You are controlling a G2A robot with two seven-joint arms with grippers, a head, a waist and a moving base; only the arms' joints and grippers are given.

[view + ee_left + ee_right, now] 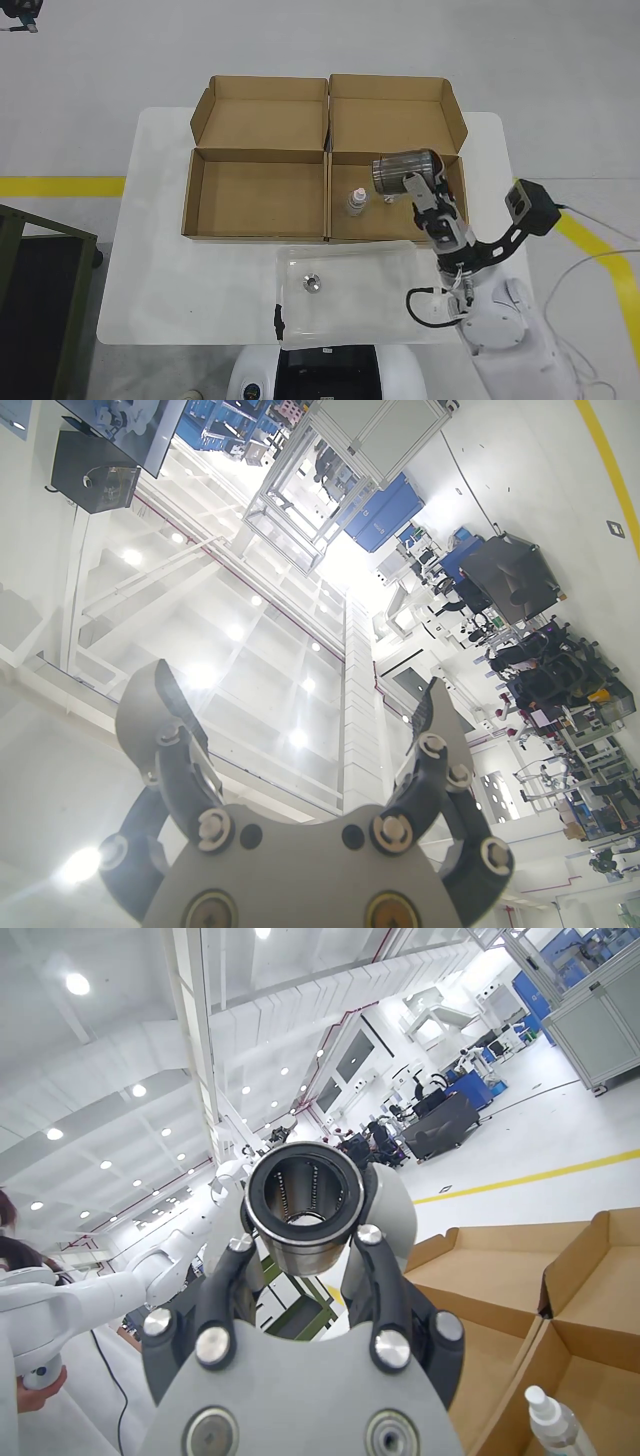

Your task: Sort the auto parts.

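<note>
Right gripper (305, 1238) is clamped across the barrel of a linear bearing (302, 1208), a steel sleeve with ball tracks inside. It's hanging over the right cardboard box (395, 228), near a little spray bottle (357, 201). Looks heavy for its size, rigid and slick, so I'd say a mid-barrel hold like this beats pinching a rim. Long axis lies roughly level, running side to side across the table (170, 280), open bore turned toward its own wrist. Left gripper (298, 690) is spread wide with nothing in it, aimed upward.
</note>
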